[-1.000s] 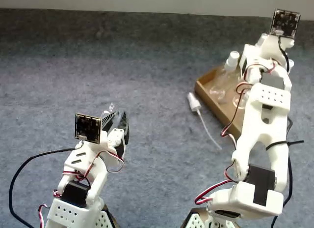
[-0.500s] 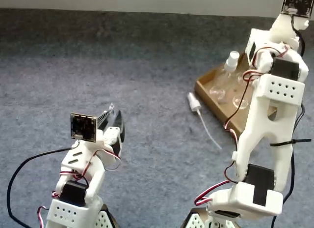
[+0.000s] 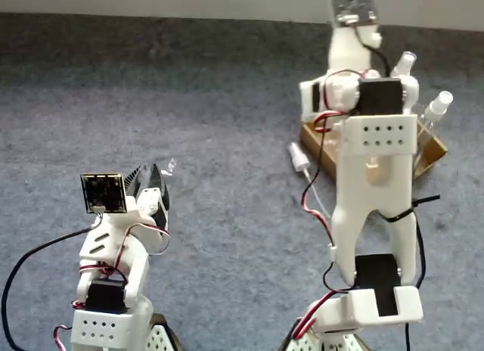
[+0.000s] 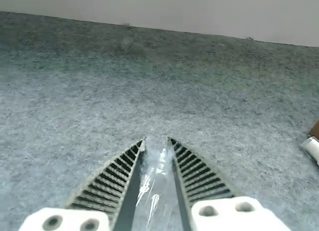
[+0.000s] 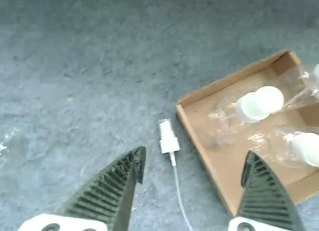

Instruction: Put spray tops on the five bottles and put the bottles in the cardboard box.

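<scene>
Looking on, I'd say it's nearly done: capped bottles sit in the cardboard box, right of frame. The left gripper squeezes one bare bottle in its fingers; the right gripper holds its fingers wide apart above the loose spray top.

We see a counter covered in grey cloth — a rough, nubby, matt pile. The cardboard box is plain brown paperboard, dull and slightly fibrous at its edges. The boxed bottles are clear plastic with glossy glints, and their caps are smooth white plastic. The loose spray top is smooth white plastic too, with a thin translucent tube. The bottle in the left arm's jaws looks clear and shiny. Both arms' jaws are dark, ribbed, matt plastic — the arm shells are white and matt.
</scene>
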Action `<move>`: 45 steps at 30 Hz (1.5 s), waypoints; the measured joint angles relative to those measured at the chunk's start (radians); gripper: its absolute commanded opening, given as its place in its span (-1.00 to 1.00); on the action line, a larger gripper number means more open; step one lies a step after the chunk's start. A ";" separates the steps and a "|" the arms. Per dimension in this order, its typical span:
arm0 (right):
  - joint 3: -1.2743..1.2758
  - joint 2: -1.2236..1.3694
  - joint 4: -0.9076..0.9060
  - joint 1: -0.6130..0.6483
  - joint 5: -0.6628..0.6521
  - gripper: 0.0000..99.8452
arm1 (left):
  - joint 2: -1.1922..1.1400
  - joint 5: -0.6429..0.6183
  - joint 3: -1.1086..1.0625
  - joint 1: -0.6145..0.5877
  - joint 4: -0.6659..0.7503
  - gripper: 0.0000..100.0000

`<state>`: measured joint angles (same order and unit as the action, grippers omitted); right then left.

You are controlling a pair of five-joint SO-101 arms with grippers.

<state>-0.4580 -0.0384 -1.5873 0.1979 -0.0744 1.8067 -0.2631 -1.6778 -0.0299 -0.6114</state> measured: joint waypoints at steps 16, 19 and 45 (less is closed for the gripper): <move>0.212 -0.002 0.043 0.525 0.000 -0.46 | 0.000 0.000 0.000 -0.374 0.189 -0.99; 0.338 0.000 0.169 0.598 0.000 -0.46 | 0.000 0.000 0.002 -0.443 0.204 -0.99; 0.594 0.000 0.635 0.736 1.013 -0.45 | 0.000 0.000 0.000 -0.640 0.015 -0.99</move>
<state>0.1358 -0.0384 -0.9521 0.9344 0.9383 1.8067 -0.2631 -1.6778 -0.6697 -0.5961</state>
